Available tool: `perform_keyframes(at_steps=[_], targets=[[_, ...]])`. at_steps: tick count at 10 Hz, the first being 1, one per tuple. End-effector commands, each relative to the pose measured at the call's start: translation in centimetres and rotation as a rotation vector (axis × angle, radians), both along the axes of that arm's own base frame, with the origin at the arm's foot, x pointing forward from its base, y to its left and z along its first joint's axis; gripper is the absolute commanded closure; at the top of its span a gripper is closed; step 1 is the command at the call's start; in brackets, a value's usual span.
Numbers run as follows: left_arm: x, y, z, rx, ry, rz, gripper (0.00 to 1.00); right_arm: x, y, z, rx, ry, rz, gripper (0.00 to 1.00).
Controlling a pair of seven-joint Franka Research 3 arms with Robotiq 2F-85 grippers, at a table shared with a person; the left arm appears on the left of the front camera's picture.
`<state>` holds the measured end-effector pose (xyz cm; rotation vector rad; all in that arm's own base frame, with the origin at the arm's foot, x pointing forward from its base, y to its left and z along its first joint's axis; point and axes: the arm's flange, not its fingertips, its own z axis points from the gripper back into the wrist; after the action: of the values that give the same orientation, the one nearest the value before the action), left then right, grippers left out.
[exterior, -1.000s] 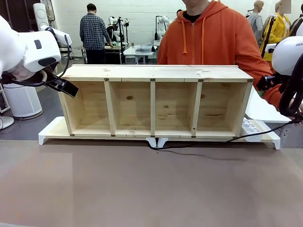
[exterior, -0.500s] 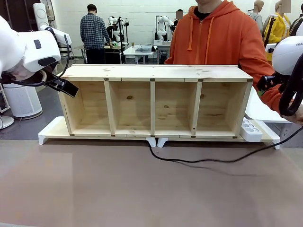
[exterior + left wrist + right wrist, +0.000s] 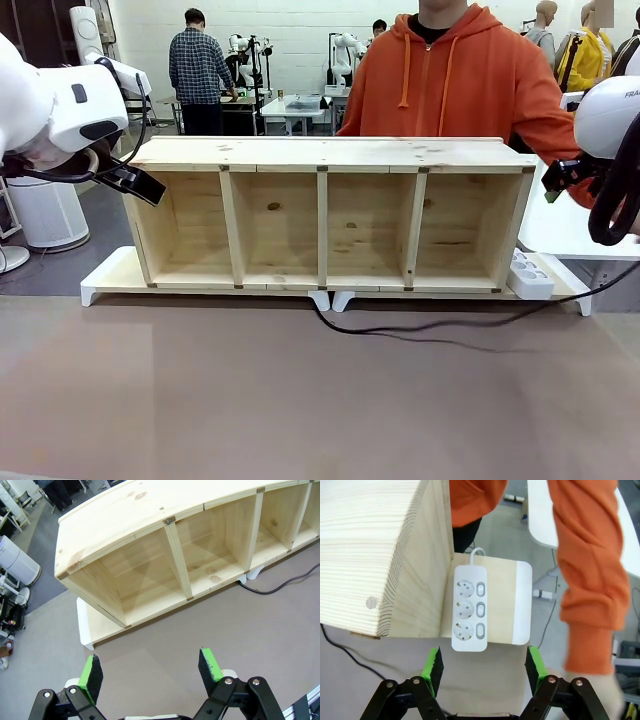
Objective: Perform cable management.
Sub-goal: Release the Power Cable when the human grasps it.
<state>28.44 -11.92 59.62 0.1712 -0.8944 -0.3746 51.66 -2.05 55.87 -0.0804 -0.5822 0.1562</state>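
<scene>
text: "FRA" on the right arm | labels: none | brands: none | numbers: none | signs: none

A brown table (image 3: pixel 300 400) fills the lower half of the front view. Across its far edge lies a white base board (image 3: pixel 110 280) carrying a four-bay wooden shelf (image 3: pixel 330 155) and, at right, a white power strip (image 3: pixel 528 275). The black cable (image 3: pixel 430 325) trails over the tabletop, centre to right.

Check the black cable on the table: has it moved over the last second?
Yes. The cable now sags farther out onto the table, away from the wooden shelf; a second ago it lay closer along the shelf's white base.
</scene>
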Motion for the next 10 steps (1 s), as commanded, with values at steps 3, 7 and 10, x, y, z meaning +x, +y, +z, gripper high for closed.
perform_keyframes(at_steps=[3, 7, 10], targets=[[0.14, -0.07, -0.09, 0.000, -0.011, -0.003, 0.00, -0.01, -0.07, -0.09, 0.004, 0.003, -0.002, 0.15], [0.14, -0.07, -0.09, 0.000, -0.011, -0.003, 0.00, -0.01, -0.07, -0.09, 0.004, 0.003, -0.002, 0.15], [0.14, -0.07, -0.09, 0.000, -0.011, -0.003, 0.00, -0.01, -0.07, -0.09, 0.004, 0.003, -0.002, 0.15]])
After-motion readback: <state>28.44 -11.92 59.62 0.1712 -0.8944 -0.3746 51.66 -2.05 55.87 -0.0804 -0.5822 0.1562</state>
